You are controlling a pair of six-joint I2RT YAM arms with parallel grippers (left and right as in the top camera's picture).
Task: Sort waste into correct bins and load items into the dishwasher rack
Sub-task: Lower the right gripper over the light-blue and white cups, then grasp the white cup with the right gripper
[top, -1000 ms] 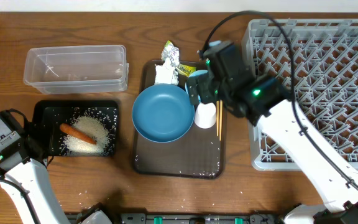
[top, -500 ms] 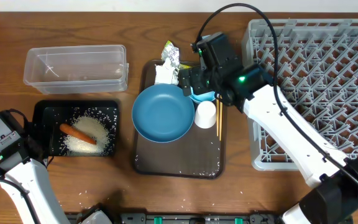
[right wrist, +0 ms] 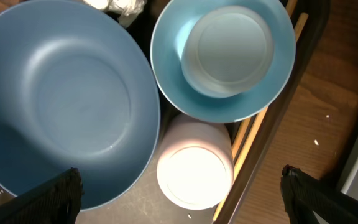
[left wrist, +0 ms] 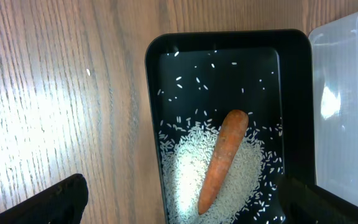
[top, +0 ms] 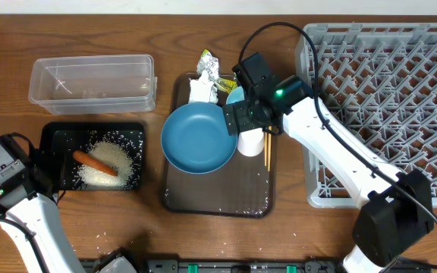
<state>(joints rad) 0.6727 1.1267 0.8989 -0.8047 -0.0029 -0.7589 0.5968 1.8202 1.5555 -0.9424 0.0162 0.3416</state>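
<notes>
My right gripper [right wrist: 182,196] hangs open over the brown tray, its fingers [right wrist: 328,199] straddling an upturned whitish cup [right wrist: 194,165]. Just beyond sits the small light-blue bowl [right wrist: 222,109] with another cup [right wrist: 229,50] inside; the large blue bowl [right wrist: 55,106] lies to the left, and chopsticks [right wrist: 253,137] run along the tray's right side. My left gripper [left wrist: 179,202] is open above the black bin [left wrist: 229,37], which holds rice [left wrist: 188,180] and the carrot [left wrist: 222,158]. The clear tub [top: 93,82] holds no waste. Tissue [top: 201,91], foil [top: 209,67] and packet [top: 226,85] lie at the tray's far end.
The grey dishwasher rack [top: 385,106] fills the right side, close to the brown tray [top: 215,193]. Stray rice grains dot the tray and the wood near the front edge [top: 105,233]. The right arm's cable [top: 279,30] arcs over the rack's left corner.
My right gripper has come down lower, still over the upturned cup and small bowl. The left arm has stayed still.
</notes>
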